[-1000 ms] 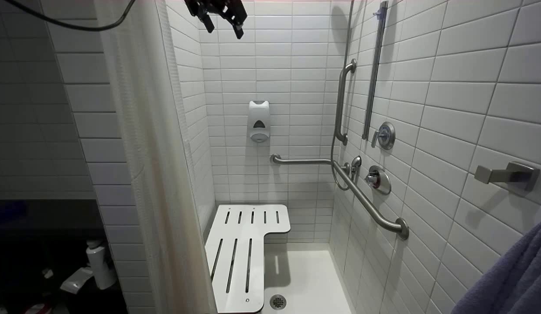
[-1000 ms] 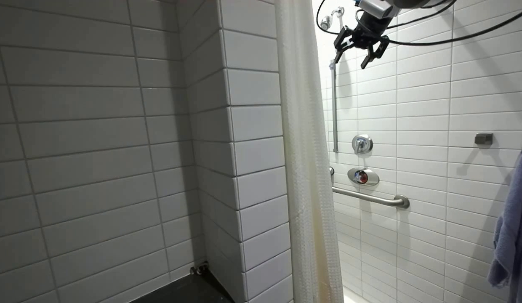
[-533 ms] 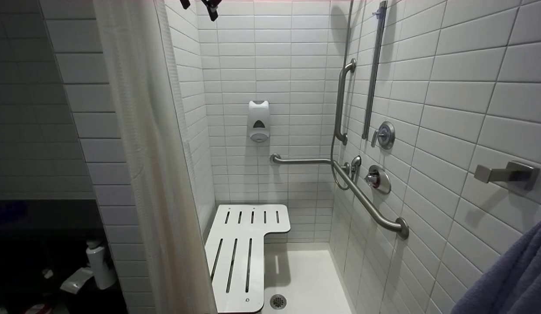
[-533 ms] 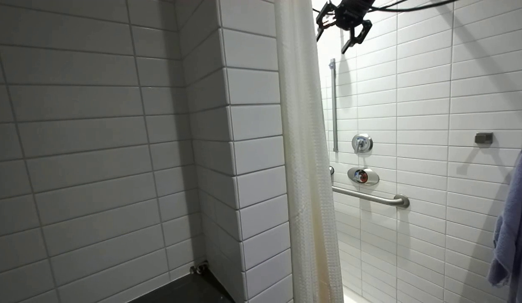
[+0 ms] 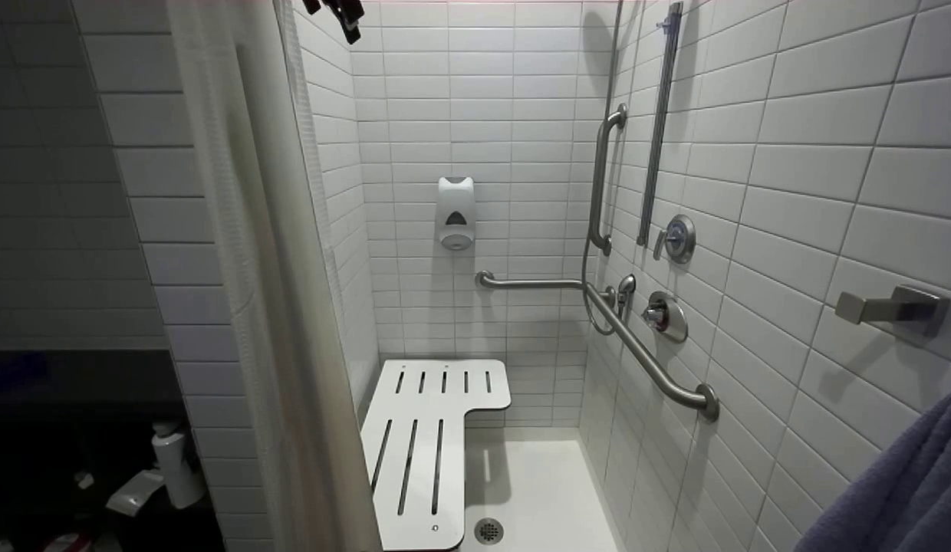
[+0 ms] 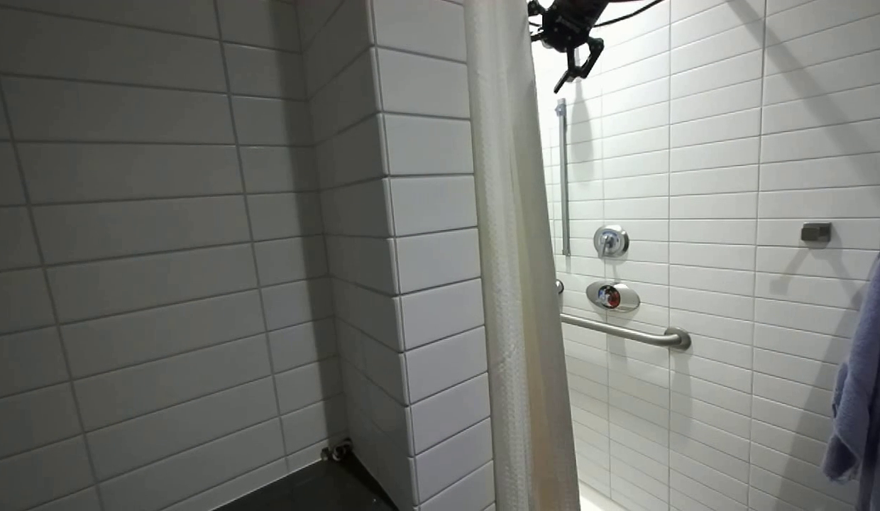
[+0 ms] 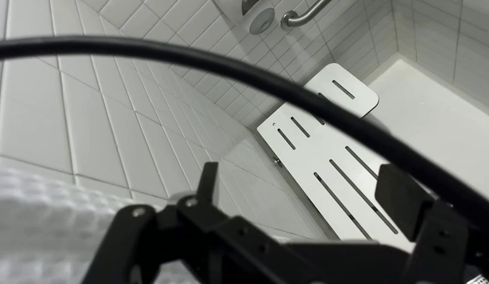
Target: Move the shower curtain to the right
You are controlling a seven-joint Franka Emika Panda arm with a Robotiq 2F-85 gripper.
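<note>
The shower curtain [image 5: 280, 307] is a tall cream-white sheet hanging in vertical folds at the shower's left edge. It also hangs in an exterior view [image 6: 518, 284], and its blurred white textured cloth fills the lower left of the wrist view [image 7: 39, 225]. My gripper [image 7: 298, 175] is open, with nothing between its fingers; the left finger is nearer the cloth. In an exterior view the gripper [image 5: 334, 21] shows only its fingertips at the top edge, just right of the curtain. In an exterior view the gripper [image 6: 562, 42] is partly hidden behind the curtain edge; I cannot tell if they touch.
A white slatted seat [image 5: 422, 437] lies below, against the tiled wall. Grab bars [image 5: 644, 353], shower valves [image 5: 666, 316] and a purple towel [image 5: 897, 475] are on the right. A black cable [image 7: 244, 71] crosses the wrist view. A tiled pillar [image 6: 436, 248] stands left of the curtain.
My gripper has moved left toward the curtain in both exterior views and stays open. The curtain now shows a deeper, darker fold near its shower-side edge.
</note>
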